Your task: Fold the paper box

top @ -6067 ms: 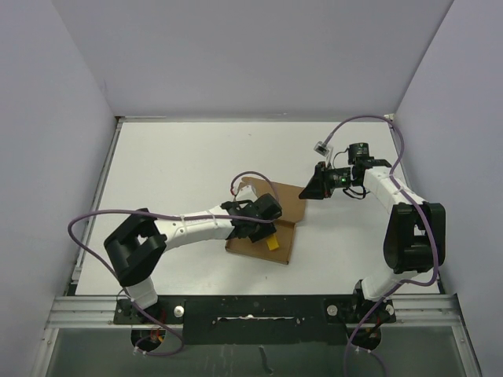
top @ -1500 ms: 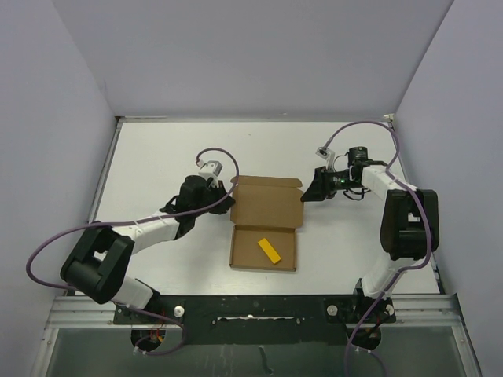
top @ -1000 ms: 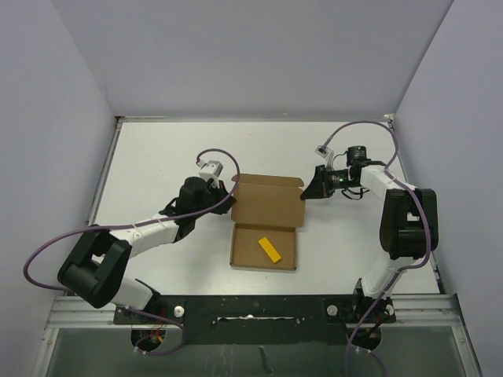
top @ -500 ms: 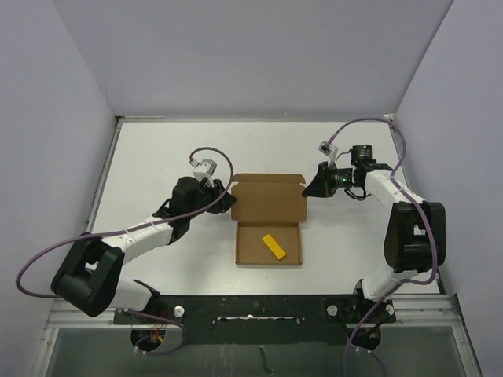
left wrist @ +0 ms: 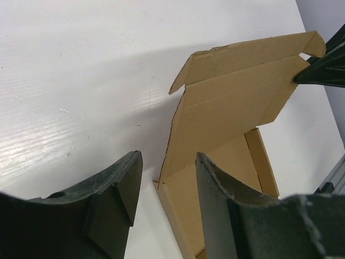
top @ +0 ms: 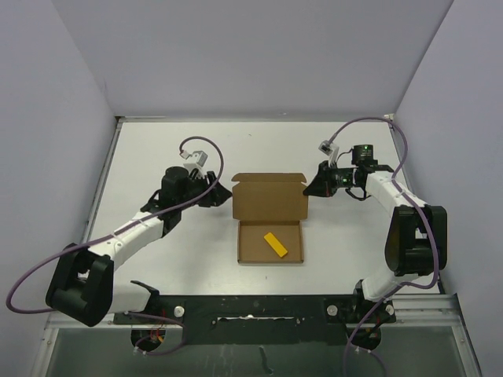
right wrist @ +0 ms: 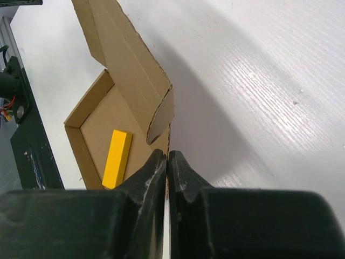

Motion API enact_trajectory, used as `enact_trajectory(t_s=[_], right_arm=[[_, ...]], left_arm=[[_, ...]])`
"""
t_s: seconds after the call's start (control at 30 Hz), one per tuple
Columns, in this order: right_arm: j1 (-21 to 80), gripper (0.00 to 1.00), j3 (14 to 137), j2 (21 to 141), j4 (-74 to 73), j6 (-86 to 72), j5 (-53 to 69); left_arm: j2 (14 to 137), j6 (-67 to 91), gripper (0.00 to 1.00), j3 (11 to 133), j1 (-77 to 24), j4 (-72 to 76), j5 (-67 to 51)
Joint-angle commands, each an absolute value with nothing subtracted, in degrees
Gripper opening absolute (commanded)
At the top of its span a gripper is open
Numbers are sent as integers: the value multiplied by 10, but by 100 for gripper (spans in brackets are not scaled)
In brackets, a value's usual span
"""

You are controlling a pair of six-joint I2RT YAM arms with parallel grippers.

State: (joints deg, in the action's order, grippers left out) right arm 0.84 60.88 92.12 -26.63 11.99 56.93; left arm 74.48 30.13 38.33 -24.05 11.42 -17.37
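Paper box flap between right fingers

The paper box was plain brown cardboard, matt, its cut edges rough and fibrous. The yellow bar was smooth, with a faint sheen. The white table shone softly and carried a fine streaked grain. The fingers of the left gripper looked like dull black plastic, grainy and scuffed.
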Motion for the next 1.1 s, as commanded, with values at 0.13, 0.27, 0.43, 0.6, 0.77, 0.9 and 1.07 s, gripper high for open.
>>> enact_trajectory(t_s=[0.13, 0.27, 0.43, 0.6, 0.77, 0.9, 1.07], right_arm=[[13, 0, 609, 891, -247, 126, 572], [13, 0, 608, 890, -246, 126, 572], [14, 0, 608, 892, -246, 126, 572], [16, 0, 608, 892, -245, 126, 570], [17, 0, 608, 889, -243, 123, 565], [19, 0, 602, 876, -230, 114, 553], [20, 0, 596, 858, -213, 100, 524]], left_arm=[[783, 251, 43, 477, -254, 64, -171], [822, 239, 42, 505, -258, 54, -176], [854, 227, 37, 529, -264, 46, -170], [867, 223, 23, 544, -270, 43, -170], [870, 228, 9, 546, -282, 45, -165], [865, 232, 0, 549, -293, 48, -154], [861, 232, 0, 562, -320, 51, -109]])
